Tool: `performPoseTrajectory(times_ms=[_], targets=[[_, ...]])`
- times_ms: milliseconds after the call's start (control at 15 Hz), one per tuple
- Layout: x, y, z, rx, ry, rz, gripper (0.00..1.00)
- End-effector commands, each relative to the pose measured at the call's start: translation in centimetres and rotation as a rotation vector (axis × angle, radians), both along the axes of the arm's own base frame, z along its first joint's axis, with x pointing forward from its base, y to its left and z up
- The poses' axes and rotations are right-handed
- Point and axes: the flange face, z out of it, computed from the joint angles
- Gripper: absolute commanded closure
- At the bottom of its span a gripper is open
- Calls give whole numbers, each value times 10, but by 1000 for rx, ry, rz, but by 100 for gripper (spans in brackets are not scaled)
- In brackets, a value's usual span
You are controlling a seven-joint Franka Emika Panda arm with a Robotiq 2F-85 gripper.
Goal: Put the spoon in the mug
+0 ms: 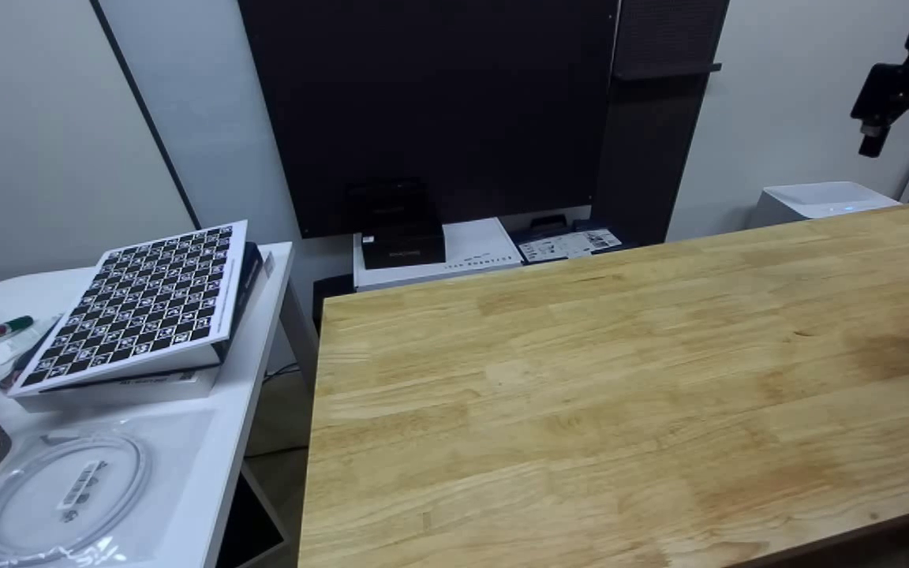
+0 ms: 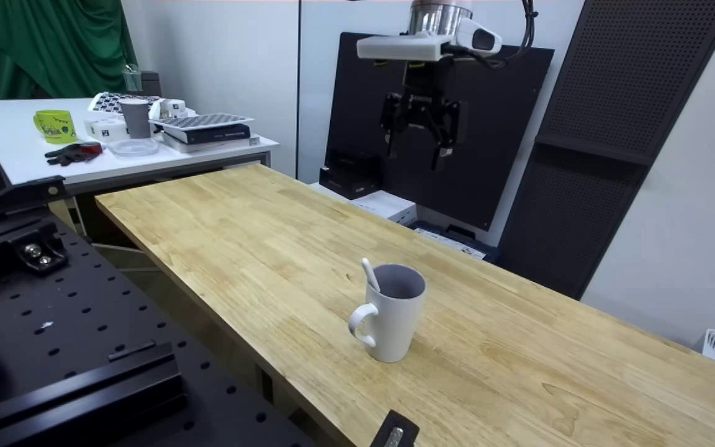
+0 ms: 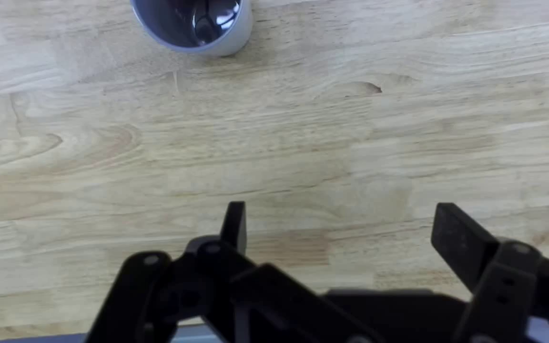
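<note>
Spoon (image 2: 370, 275) leans inside the mug (image 2: 394, 326), its pale upper end standing above the rim. Both are lower than my gripper (image 2: 414, 154), and well apart from it. My two fingers (image 3: 462, 243) are spread wide, with nothing held between them. In the wrist view, the mug stands on the wooden table (image 3: 279, 143), beyond my fingers, toward the upper left.

Downward wrist view, exterior views sharing tabletop (image 1: 628, 386), perhaps mug (image 2: 396, 324)
</note>
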Motion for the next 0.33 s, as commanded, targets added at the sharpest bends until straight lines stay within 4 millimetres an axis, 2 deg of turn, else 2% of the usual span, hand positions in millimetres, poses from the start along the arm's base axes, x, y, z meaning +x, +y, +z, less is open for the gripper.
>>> performPoseTrajectory(times_ms=[0,267], targets=[[-3,1,1,0,-14,3,0],[-6,1,4,2,-25,5,0]])
